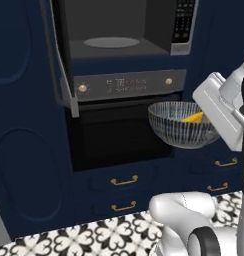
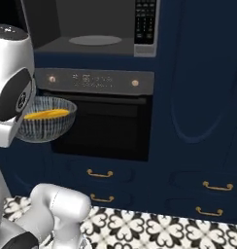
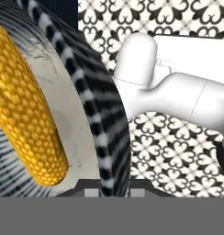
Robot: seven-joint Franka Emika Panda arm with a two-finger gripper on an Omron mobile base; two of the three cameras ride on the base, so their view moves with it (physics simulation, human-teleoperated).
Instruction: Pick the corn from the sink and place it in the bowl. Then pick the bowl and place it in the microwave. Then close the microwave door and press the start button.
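Note:
The striped dark blue-grey bowl (image 1: 181,127) hangs in the air in front of the oven, below the microwave (image 1: 114,25). The yellow corn (image 1: 194,118) lies inside it against the pale inner wall (image 3: 63,110). My gripper (image 1: 208,120) is shut on the bowl's right rim, and in the hand view the rim (image 3: 102,137) runs down between my fingertips (image 3: 107,189). The microwave door (image 1: 61,70) stands swung open to the left, showing the dark cavity and round turntable (image 1: 111,42). The keypad panel (image 2: 145,24) is on the right. The sink is out of view.
The knobbed oven (image 1: 124,130) with gold dials on its control strip (image 2: 93,80) sits directly under the microwave. Dark blue drawers with gold handles (image 2: 100,173) lie below. My own white arm (image 2: 11,82) hides the bowl's left side. The floor is patterned tile (image 2: 154,228).

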